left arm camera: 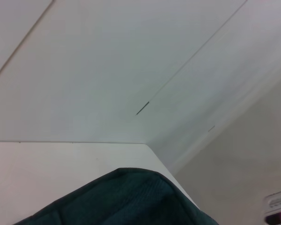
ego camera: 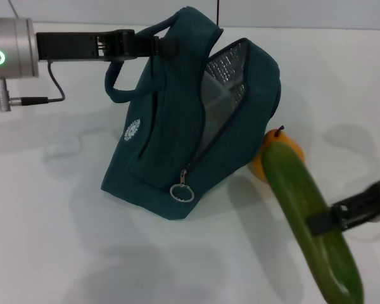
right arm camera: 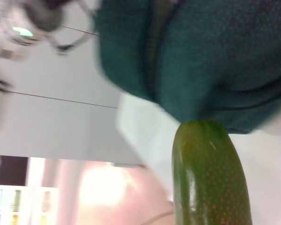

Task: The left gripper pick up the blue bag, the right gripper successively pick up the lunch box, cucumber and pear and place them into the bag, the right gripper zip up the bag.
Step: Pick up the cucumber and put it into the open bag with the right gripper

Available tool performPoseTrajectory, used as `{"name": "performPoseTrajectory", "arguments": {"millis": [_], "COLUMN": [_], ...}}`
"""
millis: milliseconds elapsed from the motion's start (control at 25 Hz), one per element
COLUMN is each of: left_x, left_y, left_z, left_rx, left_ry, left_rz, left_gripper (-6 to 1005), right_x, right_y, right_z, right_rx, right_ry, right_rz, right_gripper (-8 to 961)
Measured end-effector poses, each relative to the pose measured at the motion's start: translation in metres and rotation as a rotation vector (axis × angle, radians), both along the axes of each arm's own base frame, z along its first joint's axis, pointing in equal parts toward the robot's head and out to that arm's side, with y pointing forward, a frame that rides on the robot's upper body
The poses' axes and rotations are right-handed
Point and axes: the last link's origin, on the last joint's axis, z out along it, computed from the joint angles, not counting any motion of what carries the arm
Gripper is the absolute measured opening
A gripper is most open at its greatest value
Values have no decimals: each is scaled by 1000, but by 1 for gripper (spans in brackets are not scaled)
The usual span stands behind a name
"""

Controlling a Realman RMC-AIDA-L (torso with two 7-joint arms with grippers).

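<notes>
The right gripper [ego camera: 334,218], at the near right, is clamped across the one cucumber [ego camera: 310,221] past its middle, holding it with its long axis running from the near right toward the far left, the far tip pointing at the blue bag [ego camera: 171,145] and lying just in front of the single pear [ego camera: 285,147] on the white table [ego camera: 63,221]. The left gripper [ego camera: 153,45], at the far left, grips the fabric between the ends of the handle loop, holding the bag tilted with its unzipped mouth facing right, showing silver lining inside; what it contains cannot be told.
</notes>
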Motion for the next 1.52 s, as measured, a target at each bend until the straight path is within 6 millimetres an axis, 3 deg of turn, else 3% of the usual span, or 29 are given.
{"name": "performPoseTrajectory", "arguments": {"millis": [280, 400, 520, 680, 840, 960, 1160, 1520], "left_x": [0, 3, 4, 2, 2, 1, 0, -2], "left_y": [-1, -2, -3, -4, -5, -5, -5, -5], "left_z": [-2, -4, -5, -5, -5, -4, -4, -2], "left_rx": [-5, -18, -27, -34, -32, -31, -34, -35], "left_ry": [-4, -11, -16, -20, -24, -25, -23, -19], "left_rz": [2, -5, -6, 7, 13, 17, 22, 27], "left_gripper": [56, 57, 57, 57, 57, 56, 56, 56], "right_x": [-9, -14, -16, -10, -12, -17, -30, -43], "right_y": [-11, -7, 5, 18, 21, 20, 20, 23], "right_z": [21, 28, 30, 12, -10, -24, -30, -72], "right_rx": [67, 177, 393, 749, 962, 1017, 1096, 1062], "right_ry": [246, 345, 412, 454, 543, 580, 641, 521], "right_rz": [95, 191, 306, 427, 481, 501, 558, 713], "right_gripper": [622, 624, 626, 629, 631, 634, 637, 643]}}
